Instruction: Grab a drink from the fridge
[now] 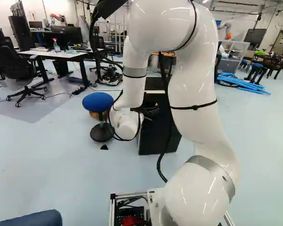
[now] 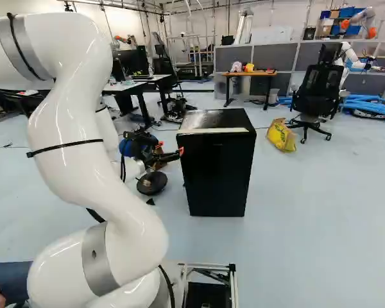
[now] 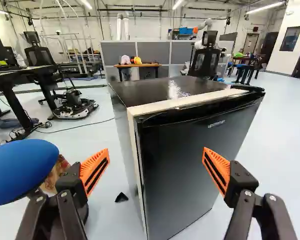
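Observation:
My gripper point(image 2: 170, 153) is left of the black fridge point(image 2: 218, 163) in the right base view, its orange-tipped fingers toward the fridge. Seen from the wrist, the gripper point(image 3: 155, 171) stands open with its pads wide apart and nothing held between them. Beyond the fingers is the fridge point(image 3: 190, 165), with a shut door, a dark glossy top and a pale strip along its top edge. In the left base view my arm hides part of the fridge point(image 1: 156, 136). No drink shows in any view.
A blue-topped stool point(image 3: 21, 170) stands beside the gripper, near one finger. A yellow bag point(image 2: 281, 135) lies on the floor beyond the fridge, with an office chair point(image 2: 316, 96) behind it. Desks stand farther back; another robot point(image 2: 359, 22) is at the far wall.

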{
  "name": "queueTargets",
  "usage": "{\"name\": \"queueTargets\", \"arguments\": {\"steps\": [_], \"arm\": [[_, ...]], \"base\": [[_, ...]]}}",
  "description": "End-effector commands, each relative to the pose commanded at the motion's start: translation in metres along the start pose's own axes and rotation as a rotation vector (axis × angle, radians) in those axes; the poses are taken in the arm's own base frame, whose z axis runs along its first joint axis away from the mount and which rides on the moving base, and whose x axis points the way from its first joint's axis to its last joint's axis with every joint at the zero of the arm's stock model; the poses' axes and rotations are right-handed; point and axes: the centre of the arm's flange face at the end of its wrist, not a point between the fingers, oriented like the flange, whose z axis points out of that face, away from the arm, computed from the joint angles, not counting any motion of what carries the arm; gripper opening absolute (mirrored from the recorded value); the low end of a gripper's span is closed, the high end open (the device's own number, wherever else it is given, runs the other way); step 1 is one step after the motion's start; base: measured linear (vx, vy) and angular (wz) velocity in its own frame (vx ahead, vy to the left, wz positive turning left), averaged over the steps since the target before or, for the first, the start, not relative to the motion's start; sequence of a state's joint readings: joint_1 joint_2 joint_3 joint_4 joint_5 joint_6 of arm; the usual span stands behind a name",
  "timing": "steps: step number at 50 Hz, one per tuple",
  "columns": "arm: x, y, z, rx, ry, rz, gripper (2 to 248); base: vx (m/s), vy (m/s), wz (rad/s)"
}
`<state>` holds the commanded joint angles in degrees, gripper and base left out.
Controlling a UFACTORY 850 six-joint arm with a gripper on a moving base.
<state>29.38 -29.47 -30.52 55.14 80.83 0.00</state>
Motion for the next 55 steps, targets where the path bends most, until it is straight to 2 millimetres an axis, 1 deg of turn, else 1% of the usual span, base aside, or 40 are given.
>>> {"name": "queueTargets", "arguments": {"steps": [15,55], "arm": [[0.000,-0.005,0.012,-0.015,0.007,0.012,247],[0.002,-0.012,0.052,-0.074,0.030,0.050,247]], "base": [[0.000,0.000,0.000],[0.000,0.000,0.000]]}}
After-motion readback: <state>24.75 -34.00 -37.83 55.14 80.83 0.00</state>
